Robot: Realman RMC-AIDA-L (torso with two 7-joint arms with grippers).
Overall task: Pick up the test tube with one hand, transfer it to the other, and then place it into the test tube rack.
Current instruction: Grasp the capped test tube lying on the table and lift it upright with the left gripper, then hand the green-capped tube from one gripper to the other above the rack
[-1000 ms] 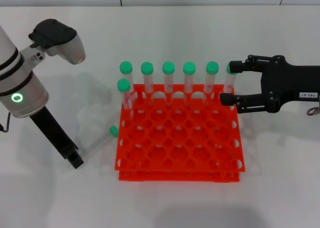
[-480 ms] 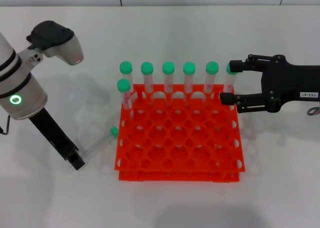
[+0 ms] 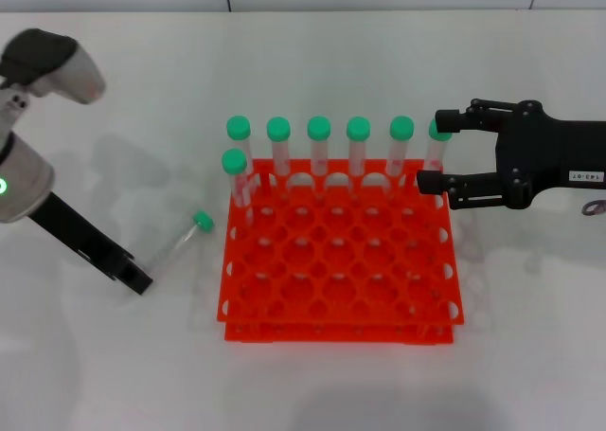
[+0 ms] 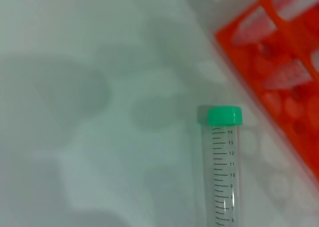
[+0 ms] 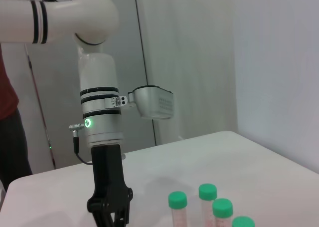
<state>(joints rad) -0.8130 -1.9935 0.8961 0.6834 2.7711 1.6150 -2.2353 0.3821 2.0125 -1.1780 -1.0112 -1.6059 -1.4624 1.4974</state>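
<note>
Your tube [image 3: 180,243] is gripped at its base by the left gripper [image 3: 142,283] off the rack's [image 3: 336,260] left edge, axis diagonal, cap toward the rack. Six tubes [image 3: 319,147] stand along the rack's far edge, a seventh one row in at the left. Right gripper [image 3: 434,152] hangs spread at the far right corner.

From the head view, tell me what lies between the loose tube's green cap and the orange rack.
Only bare white table separates the test tube from the test tube rack. The left wrist view shows the same open gap.

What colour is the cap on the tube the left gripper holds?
Green; the test tube's cap shows best in the left wrist view.
</note>
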